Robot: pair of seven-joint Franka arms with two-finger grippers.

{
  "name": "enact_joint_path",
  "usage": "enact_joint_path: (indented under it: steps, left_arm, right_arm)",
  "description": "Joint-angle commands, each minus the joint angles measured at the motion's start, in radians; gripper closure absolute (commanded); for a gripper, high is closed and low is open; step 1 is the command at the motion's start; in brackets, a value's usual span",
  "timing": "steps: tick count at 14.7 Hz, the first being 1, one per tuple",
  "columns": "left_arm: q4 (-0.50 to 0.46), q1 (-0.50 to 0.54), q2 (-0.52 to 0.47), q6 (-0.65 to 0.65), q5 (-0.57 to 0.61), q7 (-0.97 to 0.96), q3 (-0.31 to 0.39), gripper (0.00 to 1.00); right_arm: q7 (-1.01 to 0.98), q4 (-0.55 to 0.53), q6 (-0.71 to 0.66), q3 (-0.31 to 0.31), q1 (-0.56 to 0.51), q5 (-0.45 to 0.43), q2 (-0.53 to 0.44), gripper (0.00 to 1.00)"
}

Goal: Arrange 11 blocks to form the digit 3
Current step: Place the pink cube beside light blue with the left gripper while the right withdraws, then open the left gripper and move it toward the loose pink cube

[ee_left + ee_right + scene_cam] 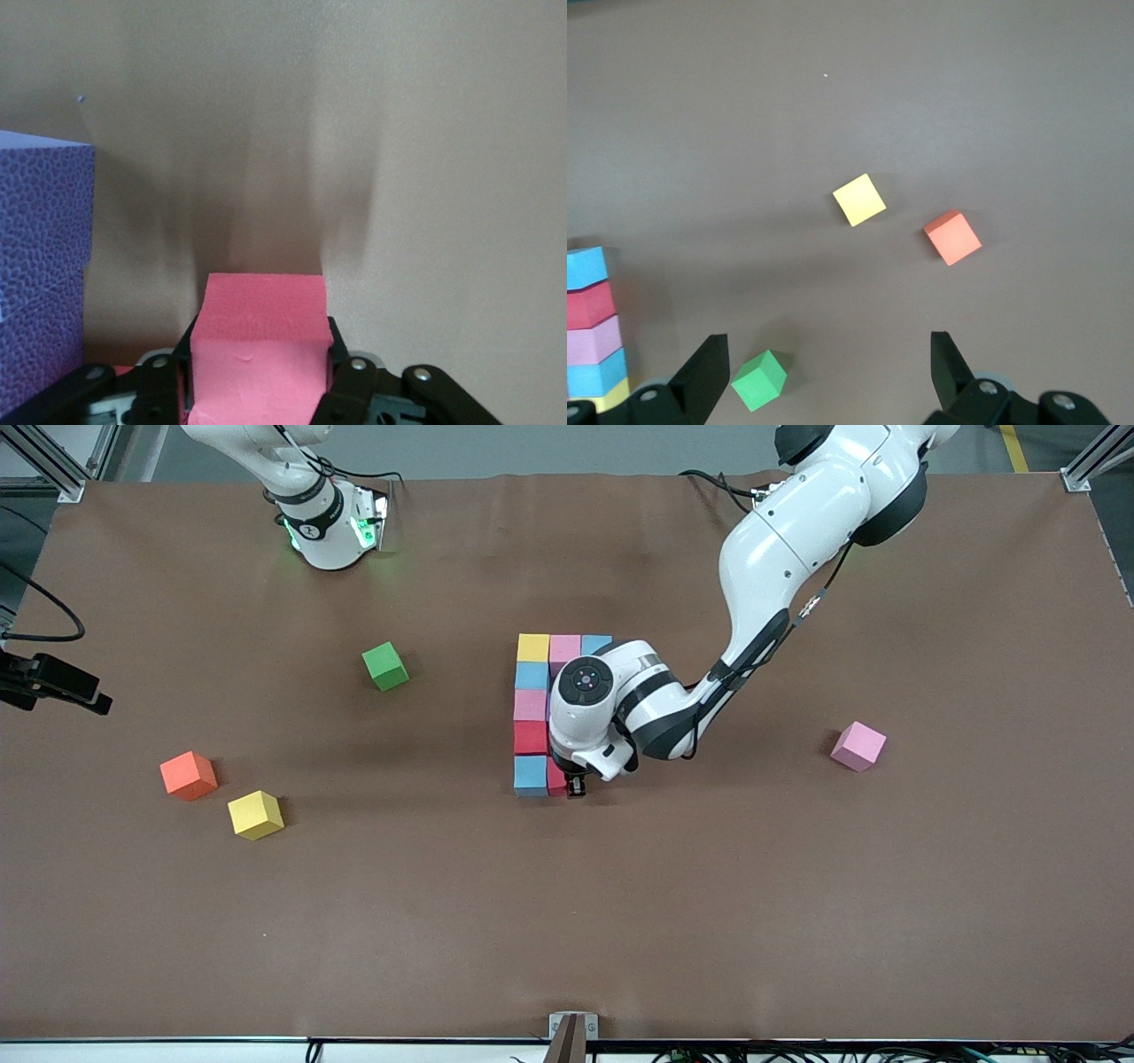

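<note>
The left gripper (577,787) is down at the nearest end of the half-built digit 3 (542,713), its fingers (168,385) pinched on a red block (257,341) that sits low between them, seemingly on or just above the table, right beside the light blue block (531,774) that ends the column of cubes. From the left wrist view a purple block (40,266) stands just to one side of the held cube; the arm hides it in the front view. Above the gripper's spot the column runs through a red cube (531,737), a pink one (530,705), another light blue and a yellow corner cube (532,647), with pink and light blue continuing the top bar. The right gripper (824,372) waits, fingers spread wide, high up and well to one side of the green cube (759,381) near its own base. A loose pink block (858,746) lies well away from the left gripper toward that arm's end of the table; a second yellow cube (256,814) and the orange cube (188,775) lie toward the right arm's end. These cubes look like light matte foam: probably easy to lift, not slippery, slightly yielding, so a modest squeeze on two opposite flat faces, centred, should hold one squarely without twisting.
</note>
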Motion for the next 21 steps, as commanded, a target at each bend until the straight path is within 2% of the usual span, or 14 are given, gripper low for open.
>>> enact_joint_path:
  steps: [1, 4, 7, 9, 12, 14, 17, 19, 21]
  left_arm:
    - [0.006, -0.002, 0.001, 0.028, 0.008, 0.01, 0.007, 0.01]
    - [0.006, 0.015, -0.028, 0.03, 0.007, 0.028, 0.003, 0.0]
    - [-0.051, 0.026, -0.12, 0.011, 0.005, 0.033, 0.001, 0.0]
    - [-0.104, 0.049, -0.198, -0.016, 0.007, 0.086, -0.002, 0.0]
    - [-0.245, 0.133, -0.344, -0.035, 0.005, 0.253, -0.014, 0.0]
    - [-0.334, 0.227, -0.418, -0.035, 0.005, 0.385, -0.046, 0.0]
    - [-0.463, 0.444, -0.501, -0.035, 0.004, 0.624, -0.158, 0.0]
    - [-0.513, 0.605, -0.524, -0.036, 0.004, 0.766, -0.253, 0.0]
    - [-0.531, 0.731, -0.524, -0.038, 0.004, 0.885, -0.318, 0.0]
  right_arm:
    - [-0.008, -0.054, 0.022, 0.016, 0.001, -0.045, -0.045, 0.0]
    - [-0.007, -0.101, 0.048, 0.018, 0.001, -0.045, -0.065, 0.0]
    - [-0.008, -0.164, 0.097, 0.018, 0.001, -0.045, -0.096, 0.0]
    - [-0.01, -0.163, 0.094, 0.018, 0.0, -0.044, -0.096, 0.0]
    - [-0.001, -0.138, 0.089, 0.018, 0.0, -0.033, -0.093, 0.0]
    - [-0.002, -0.128, 0.086, 0.016, 0.0, -0.032, -0.093, 0.0]
    - [-0.013, -0.108, 0.086, 0.018, 0.01, -0.033, -0.091, 0.0]
    - [-0.013, -0.108, 0.088, 0.018, 0.014, -0.033, -0.091, 0.0]
    - [-0.011, -0.102, 0.095, 0.018, 0.01, -0.03, -0.09, 0.0]
